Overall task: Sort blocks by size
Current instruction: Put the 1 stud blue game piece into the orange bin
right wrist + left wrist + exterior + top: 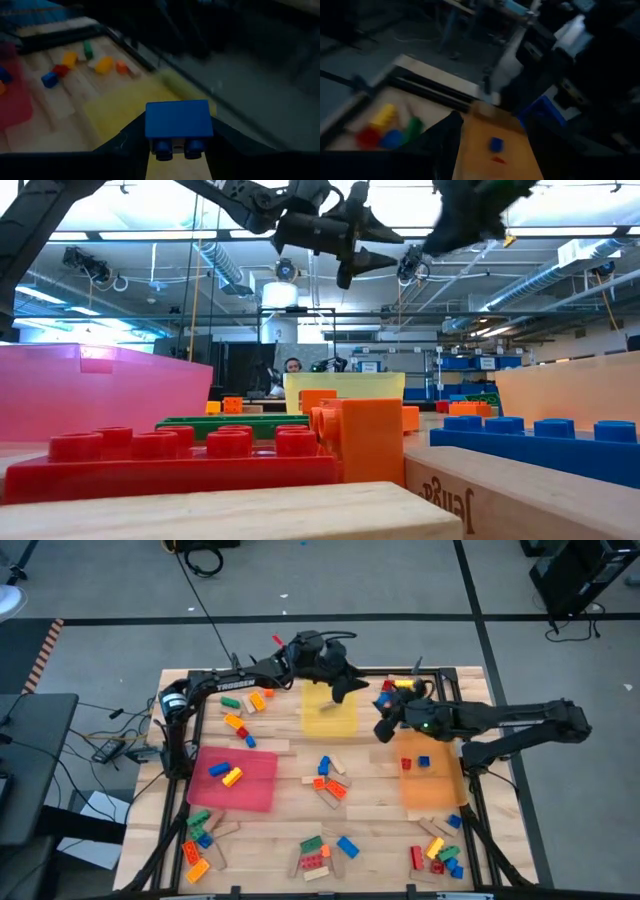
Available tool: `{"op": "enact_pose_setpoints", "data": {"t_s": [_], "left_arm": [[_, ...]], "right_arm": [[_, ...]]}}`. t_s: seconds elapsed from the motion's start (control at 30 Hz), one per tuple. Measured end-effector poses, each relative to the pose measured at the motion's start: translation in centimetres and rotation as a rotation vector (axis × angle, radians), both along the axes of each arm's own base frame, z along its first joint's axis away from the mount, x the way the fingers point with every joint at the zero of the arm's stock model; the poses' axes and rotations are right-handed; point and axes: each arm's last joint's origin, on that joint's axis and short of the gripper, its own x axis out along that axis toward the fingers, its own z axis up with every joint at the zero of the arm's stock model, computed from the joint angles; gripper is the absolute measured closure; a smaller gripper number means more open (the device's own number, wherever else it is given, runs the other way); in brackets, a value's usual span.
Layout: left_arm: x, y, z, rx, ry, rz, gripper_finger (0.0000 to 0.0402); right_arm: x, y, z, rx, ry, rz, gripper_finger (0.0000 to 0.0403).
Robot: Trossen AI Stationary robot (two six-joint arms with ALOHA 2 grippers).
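My right gripper (pixel 384 728) hangs over the table between the yellow tray (pixel 330 712) and the orange tray (pixel 432 785), shut on a blue studded brick (pixel 177 120). My left gripper (pixel 347 687) hangs open and empty above the yellow tray's far edge; in the low view (pixel 352 252) its fingers are spread. Loose blocks lie in clusters: at the far left (pixel 243 708), at the centre (pixel 330 780), at the far right (pixel 395 690) and along the near edge (pixel 320 855). The red tray (pixel 262 790) holds a blue and a yellow brick. My right gripper pinches the blue brick between its two fingers (pixel 131 136), one on each of two opposite side faces (pixel 150 125). Two studs (pixel 162 146) point back toward the wrist. The brick is lifted clear, above the wood beside the yellow tray.
The orange tray holds a blue brick (pixel 423 762) and a red brick (pixel 406 764). A dark frame (pixel 300 673) runs around the table. More block clusters lie at the near left (pixel 200 840) and near right (pixel 440 855). A person (pixel 292 366) sits in the room beyond.
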Motion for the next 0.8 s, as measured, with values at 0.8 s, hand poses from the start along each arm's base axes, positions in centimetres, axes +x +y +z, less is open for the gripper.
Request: {"op": "enact_pose_setpoints", "data": {"t_s": [0.8], "left_arm": [[-0.1, -2.7, -1.1, -0.005, 0.388, 0.284, 0.0172]], "right_arm": [[-6.0, -0.3, -11.3, 0.837, 0.380, -0.520, 0.0243]]}}
